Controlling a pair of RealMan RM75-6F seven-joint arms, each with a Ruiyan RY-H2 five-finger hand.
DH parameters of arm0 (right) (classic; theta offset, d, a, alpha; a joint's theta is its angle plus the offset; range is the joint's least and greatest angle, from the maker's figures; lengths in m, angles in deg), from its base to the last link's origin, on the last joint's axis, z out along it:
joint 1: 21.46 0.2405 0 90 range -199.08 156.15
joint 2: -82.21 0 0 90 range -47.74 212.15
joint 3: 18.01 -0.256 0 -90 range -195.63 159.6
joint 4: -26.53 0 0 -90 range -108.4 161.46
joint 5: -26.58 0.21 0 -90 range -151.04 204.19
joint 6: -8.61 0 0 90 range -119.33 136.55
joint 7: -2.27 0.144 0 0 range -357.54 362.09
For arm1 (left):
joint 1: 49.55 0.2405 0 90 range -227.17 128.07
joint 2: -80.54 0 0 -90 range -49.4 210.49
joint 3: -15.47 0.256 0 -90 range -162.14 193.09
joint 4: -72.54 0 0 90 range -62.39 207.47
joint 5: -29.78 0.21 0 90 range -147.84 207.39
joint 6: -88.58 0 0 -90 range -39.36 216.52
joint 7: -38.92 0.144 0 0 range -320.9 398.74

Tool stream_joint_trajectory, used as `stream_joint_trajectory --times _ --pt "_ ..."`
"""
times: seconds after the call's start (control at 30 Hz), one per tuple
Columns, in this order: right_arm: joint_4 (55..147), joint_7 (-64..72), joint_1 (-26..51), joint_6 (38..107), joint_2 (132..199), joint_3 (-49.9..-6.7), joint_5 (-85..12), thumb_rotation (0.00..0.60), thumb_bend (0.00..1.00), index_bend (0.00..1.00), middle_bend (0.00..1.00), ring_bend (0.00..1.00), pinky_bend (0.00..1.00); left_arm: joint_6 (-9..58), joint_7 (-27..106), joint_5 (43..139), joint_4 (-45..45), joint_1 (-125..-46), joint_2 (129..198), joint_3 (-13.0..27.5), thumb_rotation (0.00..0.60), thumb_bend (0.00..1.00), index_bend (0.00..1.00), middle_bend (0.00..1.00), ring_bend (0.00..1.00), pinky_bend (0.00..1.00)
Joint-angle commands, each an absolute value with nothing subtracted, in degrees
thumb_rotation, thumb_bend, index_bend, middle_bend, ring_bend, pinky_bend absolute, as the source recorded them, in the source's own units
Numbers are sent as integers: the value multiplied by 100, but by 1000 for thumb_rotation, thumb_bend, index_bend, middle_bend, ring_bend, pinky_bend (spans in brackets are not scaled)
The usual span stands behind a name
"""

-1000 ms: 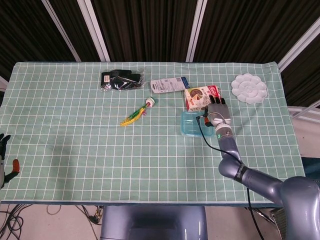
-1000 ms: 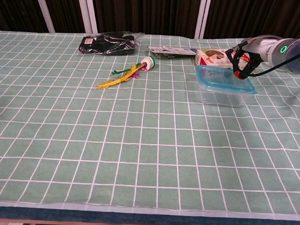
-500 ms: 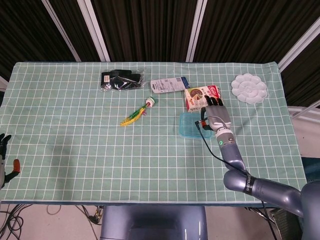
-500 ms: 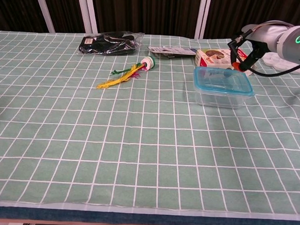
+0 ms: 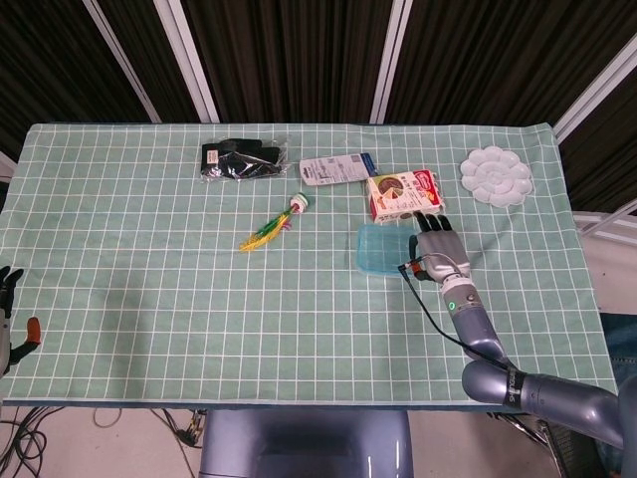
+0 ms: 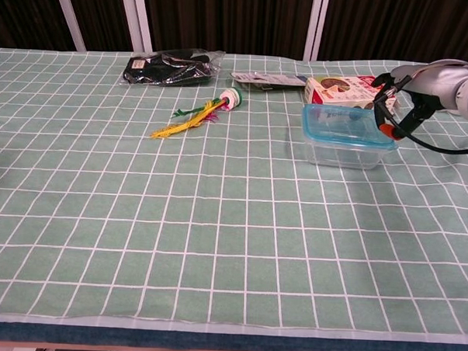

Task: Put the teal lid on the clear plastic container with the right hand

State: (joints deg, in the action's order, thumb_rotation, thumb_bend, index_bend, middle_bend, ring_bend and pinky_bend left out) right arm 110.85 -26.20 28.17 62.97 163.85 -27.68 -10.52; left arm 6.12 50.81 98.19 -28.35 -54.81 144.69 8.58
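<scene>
Bright, even overhead light, soft faint shadows, sharp focus, dark backdrop behind.

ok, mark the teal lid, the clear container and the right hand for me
teal lid (image 6: 346, 123), chest view, on its flat top.
clear container (image 6: 342, 153), chest view, on the front wall under the lid.
right hand (image 5: 439, 253), head view, on the back of the hand.

The teal lid lies flat on top of the clear plastic container, its rim matching the box's outline. The container is a shallow, rounded rectangular tub standing upright on the counter, just in front of the red-and-white box.
</scene>
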Motion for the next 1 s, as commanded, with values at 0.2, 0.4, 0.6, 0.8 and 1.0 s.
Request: stream_joint_trajectory --times 0.2,0.4,0.6,0.8,1.0 --pt "11127 -2573 2760 6271 16369 -2753 -1110 600 510 607 44 0 0 614 5099 9814 -2830 -5487 14477 860 600 525 72 5 0 0" --pt "11242 -2590 2739 6239 16304 -2739 -1144 600 510 607 41 0 0 626 5093 9807 -2841 -5488 14473 864 600 525 72 5 0 0" --pt "11348 -2613 2724 6257 16262 -2735 -1170 600 510 607 40 0 0 623 5103 9801 -2834 -5488 14474 863 600 524 72 5 0 0" --pt "11378 -2647 2705 6256 16262 -2698 -1175 600 510 607 40 0 0 626 5111 9793 -2835 -5491 14474 863 600 525 72 5 0 0" --pt "11365 -2675 2697 6234 16281 -2661 -1189 600 510 607 40 0 0 628 5119 9787 -2840 -5492 14473 864 600 525 72 5 0 0"
